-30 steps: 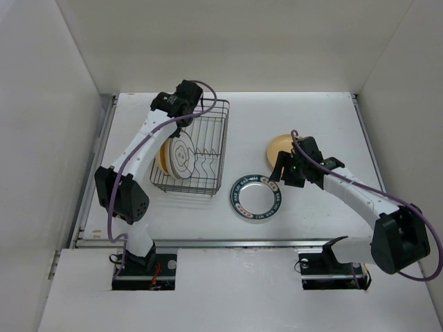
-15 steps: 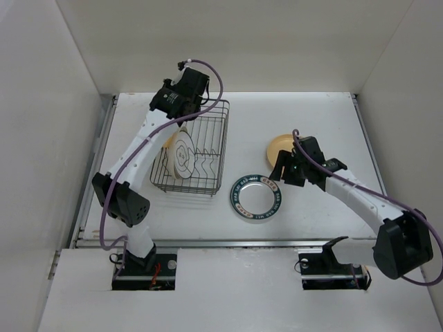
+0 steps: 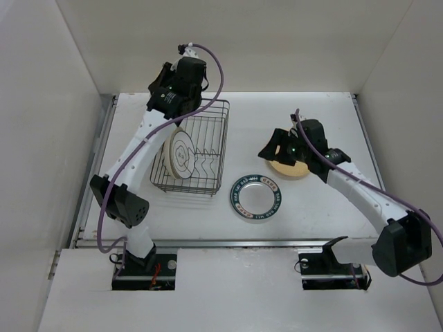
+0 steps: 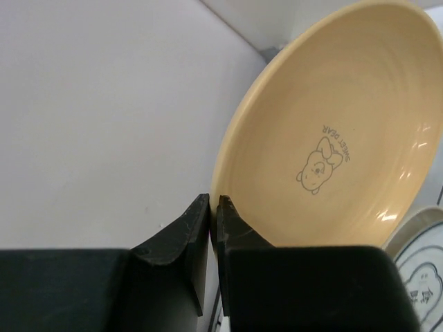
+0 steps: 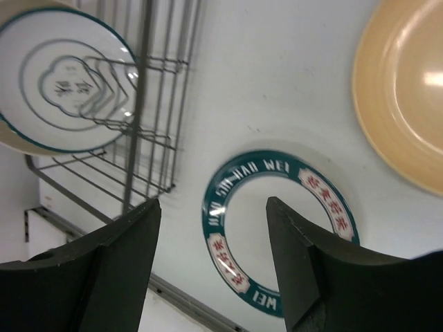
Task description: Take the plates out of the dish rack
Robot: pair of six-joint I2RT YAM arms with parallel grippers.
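My left gripper point(image 4: 213, 200) is shut on the rim of a yellow plate point(image 4: 332, 138) with a small bear motif. In the top view this gripper point(image 3: 178, 111) is over the far left of the dish rack point(image 3: 211, 131). The yellow plate is hidden there by my left arm; only a sliver of a cream plate point(image 3: 167, 149) shows behind a white plate with grey rings point(image 3: 182, 158) standing in the rack. My right gripper point(image 3: 272, 149) is open and empty above a tan plate point(image 3: 291, 169) lying on the table. A white plate with a teal rim point(image 3: 256, 198) lies flat nearby. The right wrist view shows the gripper point(image 5: 212, 202) over the teal-rimmed plate point(image 5: 235, 187).
The right wrist view also shows the tan plate point(image 5: 405, 90), the rack point(image 5: 156, 104) and the ringed plate point(image 5: 66, 83). White walls close in the table on three sides. A metal rail point(image 3: 208, 242) runs along the near edge.
My left wrist has risen above the rack, and the yellow plate is now hidden in the top view. My right gripper has moved back over the tan plate, which now lies nearer in view.
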